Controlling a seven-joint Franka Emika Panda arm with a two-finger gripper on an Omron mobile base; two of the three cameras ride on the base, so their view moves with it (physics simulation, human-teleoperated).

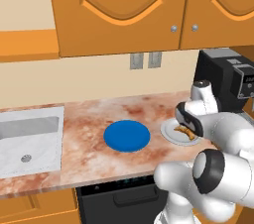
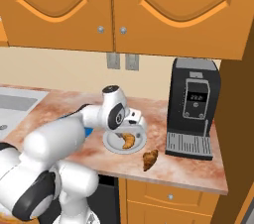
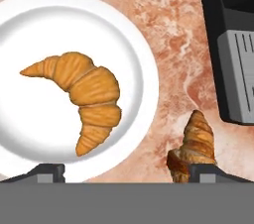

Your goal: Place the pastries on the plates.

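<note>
A golden croissant [image 3: 82, 96] lies on the pale grey-white plate [image 3: 30, 29] with the raised rim, also seen as the croissant [image 2: 128, 140] on the plate [image 2: 111, 144]. A second, darker pastry [image 3: 196, 143] rests on the bare counter to the plate's right, near the front edge [image 2: 150, 159]. My gripper [image 3: 128, 173] hovers just above the plate [image 2: 130, 126], open, fingertips [image 3: 47, 172] wide apart and holding nothing. The bright blue plate [image 1: 127, 136] sits bare to the left of the white plate [image 1: 168, 134].
A black coffee machine [image 2: 193, 109] stands right of the plates, its drip tray [image 3: 243, 74] close to the loose pastry. A sink [image 1: 30, 141] is set in the counter's left end. Wall cabinets [image 1: 119, 5] hang overhead.
</note>
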